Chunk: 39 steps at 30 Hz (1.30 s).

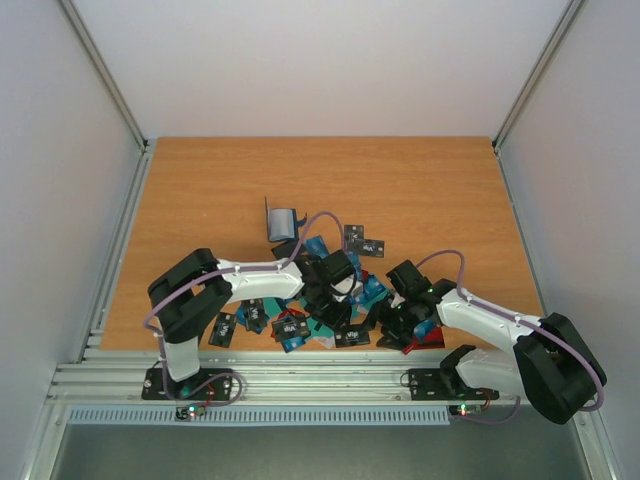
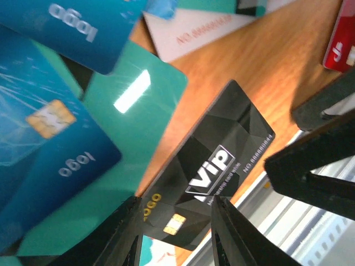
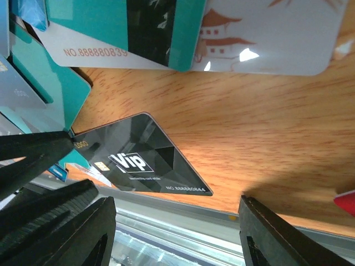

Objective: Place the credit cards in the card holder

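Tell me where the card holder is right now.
Top view: the card holder sits on the table a little left of centre, at the far edge of the pile of credit cards, beyond both arms.

Black VIP card (image 3: 141,160) flat on wooden table (image 3: 260,127), teal cards (image 3: 83,22) and white pagoda-print card (image 3: 266,39) beyond, claw (image 3: 176,206) spread wide

The table (image 3: 249,122) is seen as smooth wood grain with a soft sheen. The black VIP card (image 2: 211,166) and the teal card (image 2: 150,127) are shown as glossy plastic, glare being caught on the teal. The fingers (image 3: 277,238) of the right gripper (image 3: 175,208) are seen as matt black, and the rail (image 3: 183,219) as pale metal
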Motion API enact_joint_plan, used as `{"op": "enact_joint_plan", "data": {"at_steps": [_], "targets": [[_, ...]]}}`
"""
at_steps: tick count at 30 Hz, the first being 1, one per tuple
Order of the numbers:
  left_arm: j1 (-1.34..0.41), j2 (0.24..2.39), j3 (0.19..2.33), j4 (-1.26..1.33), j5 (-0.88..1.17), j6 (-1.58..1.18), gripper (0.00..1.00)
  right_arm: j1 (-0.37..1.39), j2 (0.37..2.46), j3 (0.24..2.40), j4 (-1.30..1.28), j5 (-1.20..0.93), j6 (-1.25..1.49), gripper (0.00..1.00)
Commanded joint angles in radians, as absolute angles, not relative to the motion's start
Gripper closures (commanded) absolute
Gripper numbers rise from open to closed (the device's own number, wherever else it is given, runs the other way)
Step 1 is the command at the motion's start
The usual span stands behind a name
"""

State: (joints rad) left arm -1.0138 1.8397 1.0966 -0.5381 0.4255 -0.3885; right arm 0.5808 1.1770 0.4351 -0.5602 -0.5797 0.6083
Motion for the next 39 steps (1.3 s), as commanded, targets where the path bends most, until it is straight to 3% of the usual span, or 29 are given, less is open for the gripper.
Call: {"op": "enact_joint_plan", "data": {"at_steps": [1, 16, 24, 39], "targets": [[-1.039, 1.839, 1.051, -0.529, 0.479, -0.393, 0.64, 0.598, 1.184, 0.412, -0.553, -0.572, 0.625, 0.38], [-1.046, 1.791, 1.005, -0.508, 0.527, -0.453, 0.64, 0.602, 1.184, 0.407, -0.650, -0.603, 0.579, 0.31], [-1.045, 1.704, 1.093, -0.600, 0.359, -0.454, 0.62, 0.602, 1.157, 0.384, -0.612, -0.600, 0.596, 0.31], [-1.046, 1.850, 1.126, -0.639, 0.359, -0.371, 0.58, 0.602, 1.188, 0.368, -0.557, -0.610, 0.592, 0.30]]}}
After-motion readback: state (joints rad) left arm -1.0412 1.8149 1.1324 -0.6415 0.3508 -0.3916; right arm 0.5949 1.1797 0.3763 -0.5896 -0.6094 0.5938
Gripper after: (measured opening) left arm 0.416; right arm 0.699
